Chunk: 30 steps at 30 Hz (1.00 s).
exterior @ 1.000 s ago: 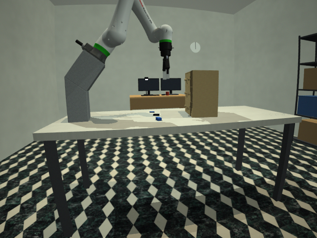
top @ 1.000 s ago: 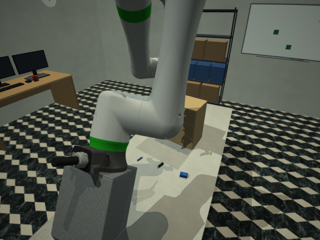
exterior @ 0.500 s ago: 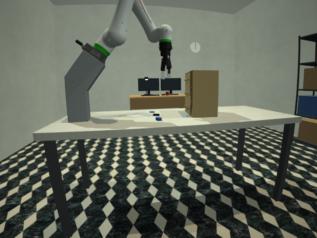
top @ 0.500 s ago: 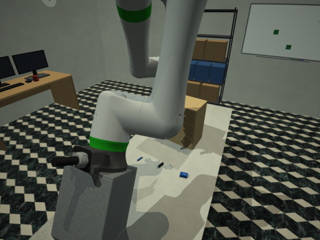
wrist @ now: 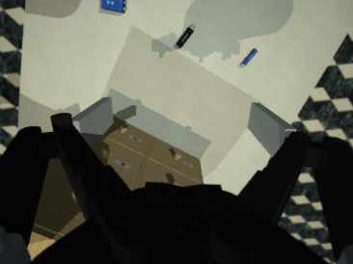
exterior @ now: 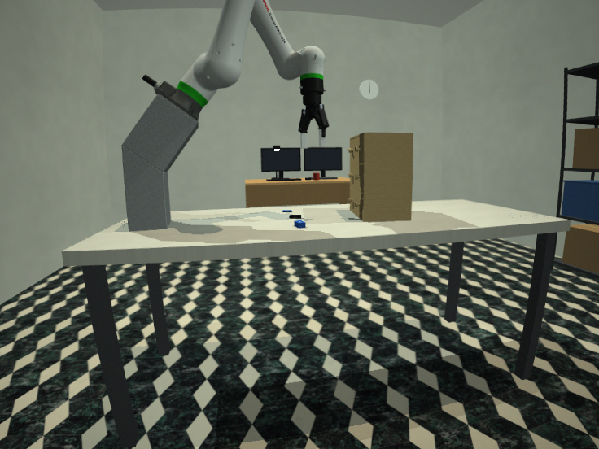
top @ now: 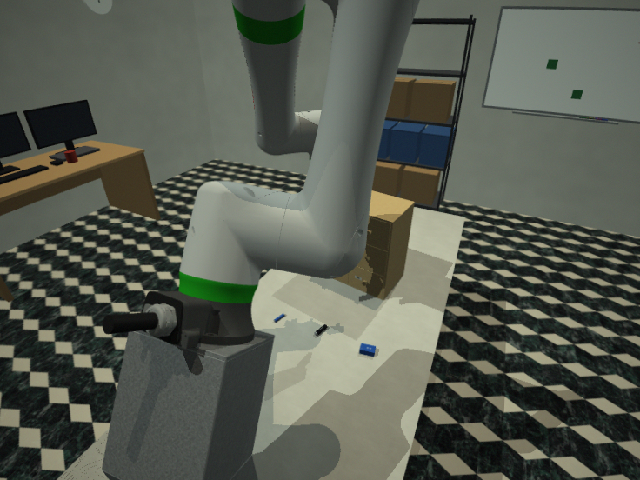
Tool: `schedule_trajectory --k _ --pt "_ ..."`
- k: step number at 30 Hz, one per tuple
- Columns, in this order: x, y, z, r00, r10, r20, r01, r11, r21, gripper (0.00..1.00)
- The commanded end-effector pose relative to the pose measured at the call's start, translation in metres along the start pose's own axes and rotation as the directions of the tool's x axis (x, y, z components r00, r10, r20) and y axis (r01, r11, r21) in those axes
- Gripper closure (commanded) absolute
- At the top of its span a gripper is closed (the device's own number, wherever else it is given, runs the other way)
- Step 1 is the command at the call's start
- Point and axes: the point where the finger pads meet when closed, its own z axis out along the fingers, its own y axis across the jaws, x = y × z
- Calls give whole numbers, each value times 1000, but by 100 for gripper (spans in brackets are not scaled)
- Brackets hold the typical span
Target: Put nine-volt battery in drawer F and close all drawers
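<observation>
The nine-volt battery [top: 367, 350] [exterior: 299, 224] [wrist: 113, 3] is a blue block lying on the table in front of the chest, at the upper left in the wrist view. The small wooden chest [top: 399, 250] [exterior: 387, 176] [wrist: 145, 161] stands upright; its drawers look pushed in. The label of drawer F cannot be read. My gripper [exterior: 312, 140] [wrist: 180, 113] is open and empty, pointing down, high above the table and just in front of the chest, its fingertips near the height of the chest's top. The arm hides it in the top view.
A black stick [top: 321, 330] [exterior: 295, 216] [wrist: 184, 37] and a thin blue cylinder [top: 279, 317] [exterior: 286, 211] [wrist: 249, 57] lie on the table [exterior: 199, 250] beside the battery. Small knobs stick out of the chest's front. A desk with monitors and a shelf stand away from the table.
</observation>
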Motion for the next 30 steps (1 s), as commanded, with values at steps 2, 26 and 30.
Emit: schedule_trajectory --k 2,26,30 --pt "-2 6 -3 991 -136 0 136 991 -5 0" --pt "-11 28 -16 773 -635 2 635 773 -4 0" --pt "-13 33 -19 690 -724 3 724 690 -4 0"
